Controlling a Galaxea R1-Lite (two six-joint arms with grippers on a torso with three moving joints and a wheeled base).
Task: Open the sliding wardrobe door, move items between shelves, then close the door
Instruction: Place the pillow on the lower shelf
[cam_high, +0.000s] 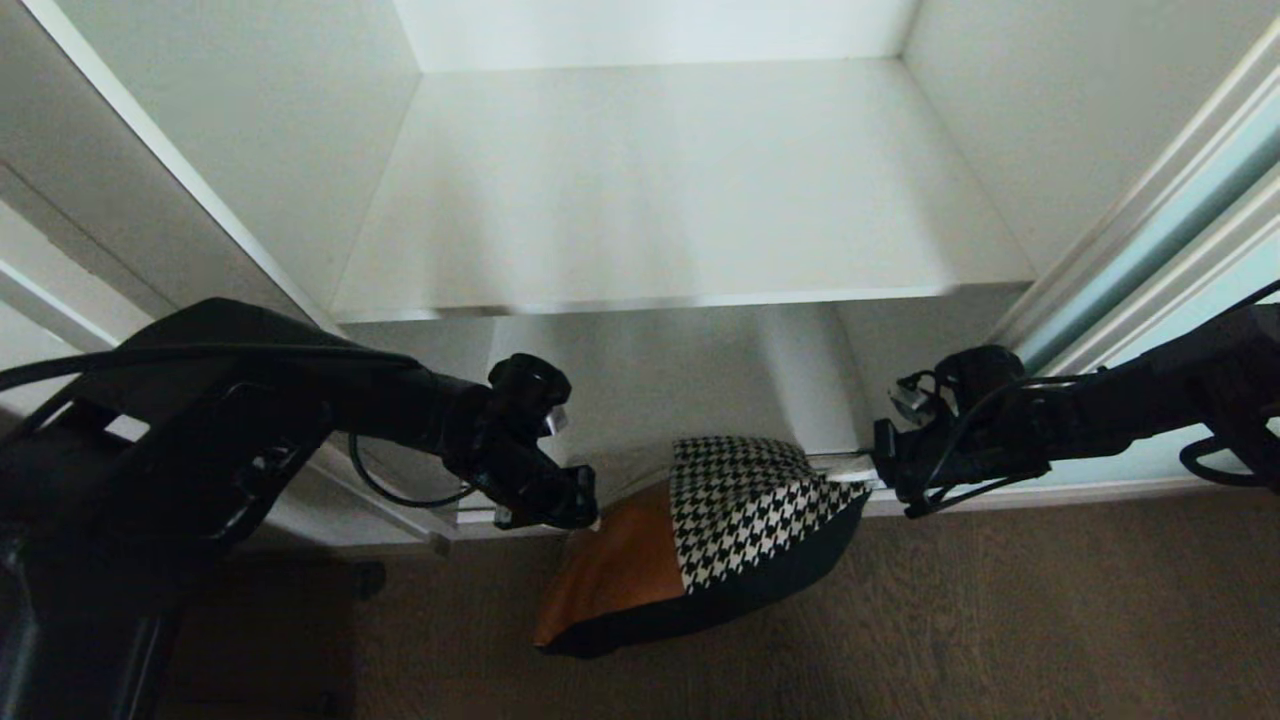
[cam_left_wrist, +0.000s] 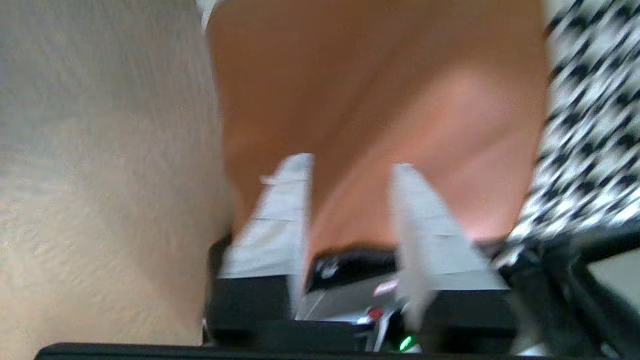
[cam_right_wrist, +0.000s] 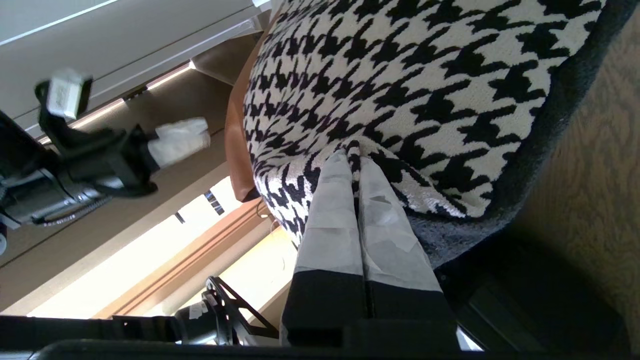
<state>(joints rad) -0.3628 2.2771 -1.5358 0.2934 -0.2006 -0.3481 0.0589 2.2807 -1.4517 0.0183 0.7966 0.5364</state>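
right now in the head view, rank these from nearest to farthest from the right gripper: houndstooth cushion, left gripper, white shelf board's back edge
1. Houndstooth cushion: its corner is pinched in the right gripper, low at the wardrobe's opening.
2. Left gripper: across the cushion, fingers apart by its tan-orange patch.
3. White shelf board's back edge: higher up, deep inside the wardrobe.

Below me, only dark wood-grain floor (cam_high: 1000, 620) across the bottom of my head view.
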